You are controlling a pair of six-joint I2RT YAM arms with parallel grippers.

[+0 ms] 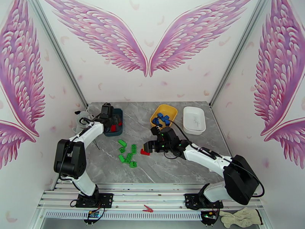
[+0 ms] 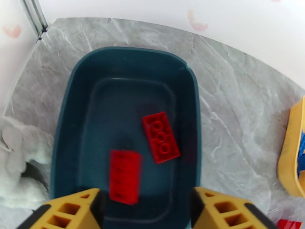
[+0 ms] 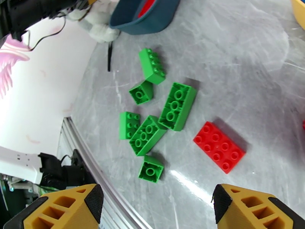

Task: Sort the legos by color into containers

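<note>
White plush toy (image 2: pixel 19 161) just beside teal tray (image 2: pixel 126 54)

Top external: bright, even, diffuse light; white walls close to washed out; only faint soft shadows on the desk (image 1: pixel 167 170) under the arms; corner posts lean from wide-angle distortion

Left wrist: blurred red lego (image 2: pixel 125 176) in the teal tray (image 2: pixel 65 123) is smeared, sharp red lego (image 2: pixel 161 137) beside it; plush toy (image 2: pixel 15 165) overexposed

Right wrist: glare streak on the desk near the flat red lego (image 3: pixel 219 146); brick shadows fall up-right; desk edge bows
</note>
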